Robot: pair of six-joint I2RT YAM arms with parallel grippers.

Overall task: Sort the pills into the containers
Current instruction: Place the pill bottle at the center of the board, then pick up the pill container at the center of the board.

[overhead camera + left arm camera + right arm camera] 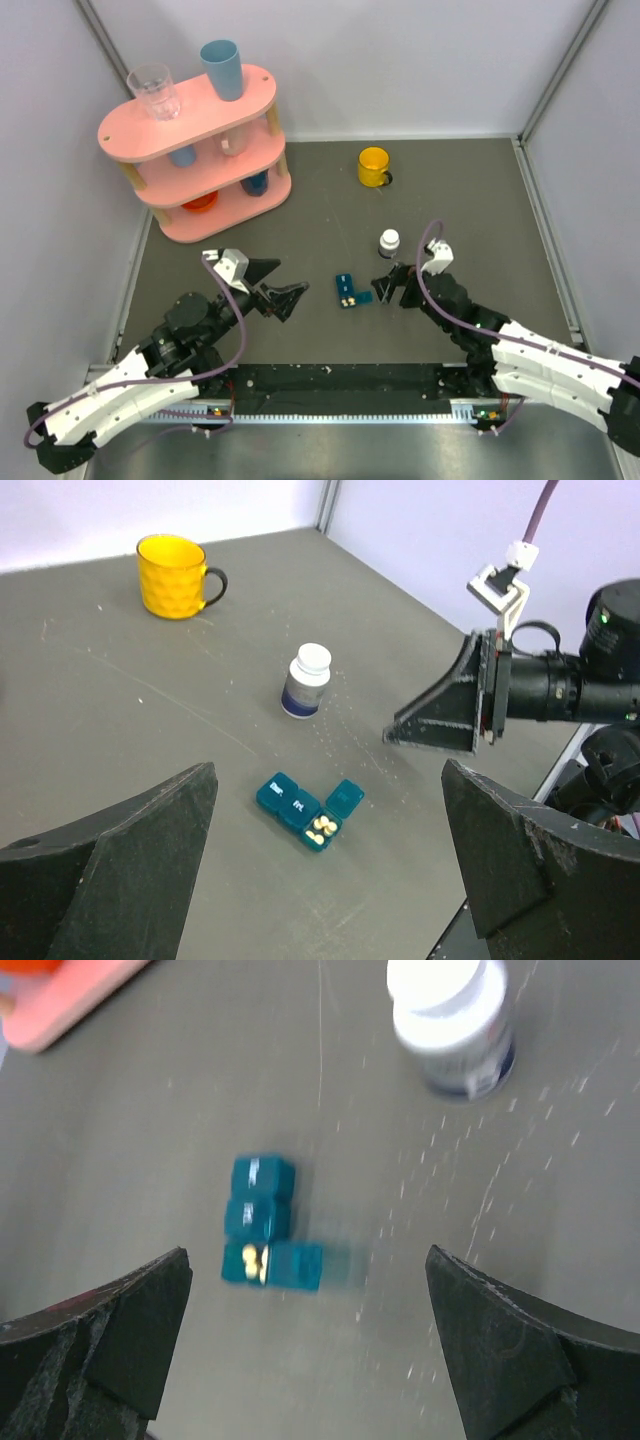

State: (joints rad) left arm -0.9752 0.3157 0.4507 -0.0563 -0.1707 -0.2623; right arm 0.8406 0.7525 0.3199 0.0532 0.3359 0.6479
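The dark-teal pill box [349, 290] lies flat on the grey table between my two grippers. In the left wrist view the pill box [300, 808] has two lids shut. Its end compartment stands with the lid [345, 797] flipped open and several yellow pills [322, 827] inside. The right wrist view, blurred, shows the pill box [260, 1222] and the pills [252, 1260] as well. My left gripper [283, 285] is open just left of the box, holding nothing. My right gripper [392, 286] is open just right of it, also holding nothing. Neither touches the box.
A small white capped bottle [389, 242] stands just behind my right gripper. A yellow mug [373, 166] sits farther back. The pink three-tier shelf [200, 150] with cups fills the back left. White walls close in both sides.
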